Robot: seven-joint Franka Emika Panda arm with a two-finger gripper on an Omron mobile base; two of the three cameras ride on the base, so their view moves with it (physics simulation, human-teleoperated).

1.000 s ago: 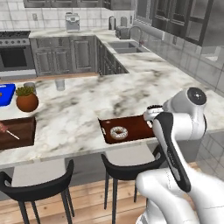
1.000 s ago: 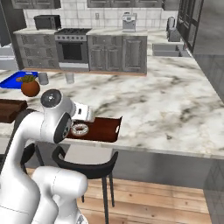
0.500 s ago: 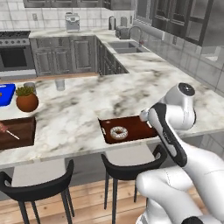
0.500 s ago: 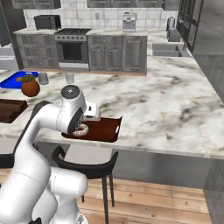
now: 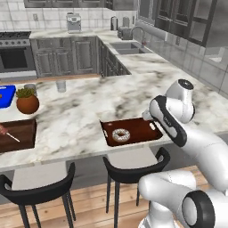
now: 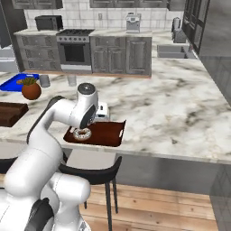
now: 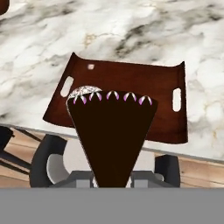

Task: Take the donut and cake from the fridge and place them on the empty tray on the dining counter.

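Note:
The cake [image 7: 113, 135], a dark brown wedge with pink-and-white dots along its wide end, sits between my gripper's [image 7: 112, 181] fingers, which are shut on it. Below it lies the dark reddish-brown tray [image 7: 131, 78] on the dining counter [image 7: 131, 30]. The glazed donut [image 7: 85, 91] peeks out behind the cake's upper left corner. From the base views, the donut [image 5: 120, 134] [image 6: 82, 133] rests in the left half of the tray [image 5: 143, 126] [image 6: 109, 133]. My hand [image 6: 101, 112] hovers at the tray's far right part. The fridge's edge is in view at the far left.
A potted plant [image 5: 27, 101], a blue board [image 5: 5, 95] and a deeper wooden tray with a stick [image 5: 18, 133] stand on the counter's left. A glass [image 5: 61, 86] stands further back. Black stools [image 5: 133, 171] sit under the counter's near edge.
My arm has swung forward, bringing the hand with the cake closer over the tray. The donut and tray have stayed put.

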